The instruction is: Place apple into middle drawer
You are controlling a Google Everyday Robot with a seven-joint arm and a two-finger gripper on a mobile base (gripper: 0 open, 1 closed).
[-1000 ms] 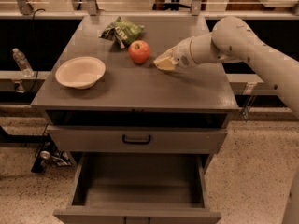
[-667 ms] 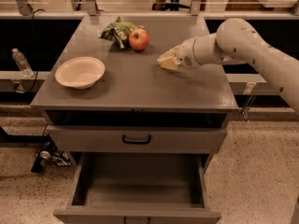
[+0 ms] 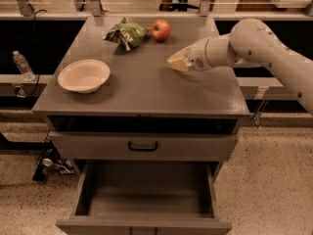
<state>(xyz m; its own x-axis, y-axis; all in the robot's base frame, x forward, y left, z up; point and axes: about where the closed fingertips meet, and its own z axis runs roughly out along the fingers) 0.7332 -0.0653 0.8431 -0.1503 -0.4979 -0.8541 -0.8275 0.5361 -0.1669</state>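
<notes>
Sitting near the far edge of the worktop, about midway along it, the apple (image 3: 160, 30) rests upright and free, with its stem up. Just to its left lies a crumpled green snack bag (image 3: 126, 33), close beside it. The gripper (image 3: 177, 62) hovers low over the worktop toward the right edge, apart from the apple and nearer the front than it, its pale fingers drawn together into one wedge with nothing between them. A cream bowl (image 3: 84, 75) stands by the left edge. Below the front edge, the top drawer (image 3: 186, 148) is pushed in, while the middle drawer (image 3: 144, 225) under it is pulled out.
</notes>
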